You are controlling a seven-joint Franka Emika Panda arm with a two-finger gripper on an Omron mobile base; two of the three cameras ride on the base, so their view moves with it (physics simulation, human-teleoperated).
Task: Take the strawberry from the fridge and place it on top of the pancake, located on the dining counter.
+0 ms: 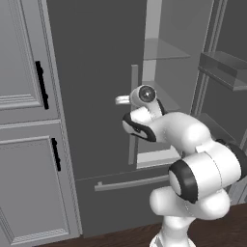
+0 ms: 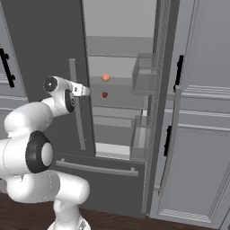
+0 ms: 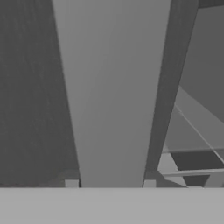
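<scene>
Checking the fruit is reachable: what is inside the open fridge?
On the fridge shelves sit a small red strawberry and an orange fruit. The left door hides the rest.

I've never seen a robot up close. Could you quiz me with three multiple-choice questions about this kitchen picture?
1. Where is the gripper?
A. At the long grey bar handle on the closed door of the tall dark grey fridge
B. In the bottom drawer
C. On a cabinet's black handle

2. How many small rounded fruits sit on the fridge shelves?
A. One
B. Two
C. Five

3. The fridge's other door is:
A. Shut
B. Swung open
C. Missing

Answers:
1 A: the gripper meets the bar handle.
2 B: an orange fruit above a red fruit.
3 B: the open door bares the shelves.
</scene>
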